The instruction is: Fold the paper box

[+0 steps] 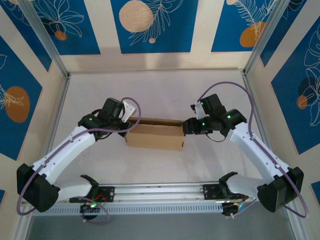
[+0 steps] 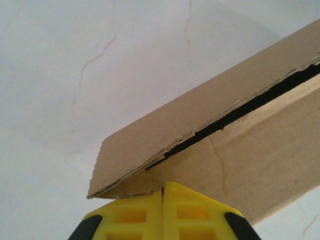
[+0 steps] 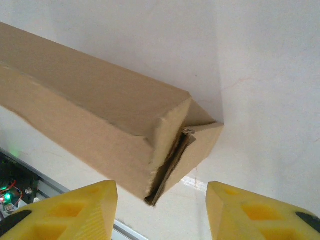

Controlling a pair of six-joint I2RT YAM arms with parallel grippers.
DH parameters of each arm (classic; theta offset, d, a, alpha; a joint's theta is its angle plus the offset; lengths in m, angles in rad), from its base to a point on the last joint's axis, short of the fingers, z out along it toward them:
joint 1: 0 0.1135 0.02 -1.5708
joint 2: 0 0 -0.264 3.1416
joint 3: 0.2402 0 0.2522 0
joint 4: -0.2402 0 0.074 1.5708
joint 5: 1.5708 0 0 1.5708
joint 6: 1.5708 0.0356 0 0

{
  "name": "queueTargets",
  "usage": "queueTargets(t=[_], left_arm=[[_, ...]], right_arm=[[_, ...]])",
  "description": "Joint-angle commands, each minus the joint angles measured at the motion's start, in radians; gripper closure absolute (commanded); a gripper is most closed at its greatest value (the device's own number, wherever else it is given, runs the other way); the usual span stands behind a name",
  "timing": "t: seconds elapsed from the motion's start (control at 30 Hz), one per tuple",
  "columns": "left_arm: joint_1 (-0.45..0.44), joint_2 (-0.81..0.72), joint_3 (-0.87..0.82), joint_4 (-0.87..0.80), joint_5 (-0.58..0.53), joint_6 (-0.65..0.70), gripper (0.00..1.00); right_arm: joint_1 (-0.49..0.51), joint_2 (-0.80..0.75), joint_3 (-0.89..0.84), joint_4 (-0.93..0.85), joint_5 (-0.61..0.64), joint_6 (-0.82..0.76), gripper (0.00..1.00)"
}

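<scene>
- The left gripper [image 2: 163,200] has its two yellow fingers pressed flat together with no gap between them. Their tips sit against the lower edge of the plain brown cardboard paper box [image 2: 240,150]. The end edge of the box is pinched between them.
- The right gripper [image 3: 161,190] has its yellow fingers spread wide apart and holds nothing. The crumpled end of the paper box [image 3: 90,110] lies ahead of the gap, and neither finger touches it.
- Seen from above, the paper box [image 1: 155,136] is a long carton, open along its top. It is held up above the middle of the white table [image 1: 160,90] between the two grippers, the left one [image 1: 126,119] at its left end and the right one [image 1: 188,126] at its right end.
- A long slit gapes along the box's top seam beside the left gripper.
- Blue wall panels with orange circles [image 1: 150,25] stand behind the table.
</scene>
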Motion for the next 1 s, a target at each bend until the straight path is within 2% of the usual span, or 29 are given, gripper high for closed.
queueTargets(t=[0.0,0.1,0.17,0.23,0.33,0.43,0.53,0.63,0.77,0.97], left_arm=[[0.0,0.005,-0.034,-0.059,0.046,0.015,1.0],[0.001,0.006,-0.034,-0.057,0.05,0.015,1.0],[-0.001,0.01,-0.03,-0.056,0.054,0.015,1.0],[0.0,0.014,-0.024,-0.057,0.056,0.015,1.0],[-0.001,0.014,-0.022,-0.059,0.059,0.017,1.0],[-0.003,0.012,-0.026,-0.056,0.06,0.018,1.0],[-0.004,0.012,-0.027,-0.056,0.065,0.017,1.0],[-0.005,0.011,-0.03,-0.055,0.067,0.016,1.0],[-0.007,0.011,-0.03,-0.052,0.072,0.015,1.0],[-0.007,0.015,-0.027,-0.05,0.072,0.017,1.0]], right_arm=[[0.016,-0.044,0.091,-0.069,0.086,-0.115,0.47],[0.069,-0.098,0.073,0.031,0.057,-0.336,0.43],[0.127,-0.096,0.056,0.108,0.029,-0.5,0.32],[0.146,-0.029,0.085,0.123,-0.04,-0.631,0.28],[0.167,0.113,0.179,0.064,-0.081,-0.81,0.25],[0.16,0.174,0.184,0.101,-0.158,-0.951,0.21],[0.139,0.254,0.261,0.063,-0.245,-1.006,0.18],[0.144,0.351,0.355,-0.042,-0.314,-1.025,0.1],[0.154,0.428,0.394,-0.1,-0.378,-1.019,0.09],[0.198,0.473,0.366,-0.116,-0.295,-1.029,0.09]])
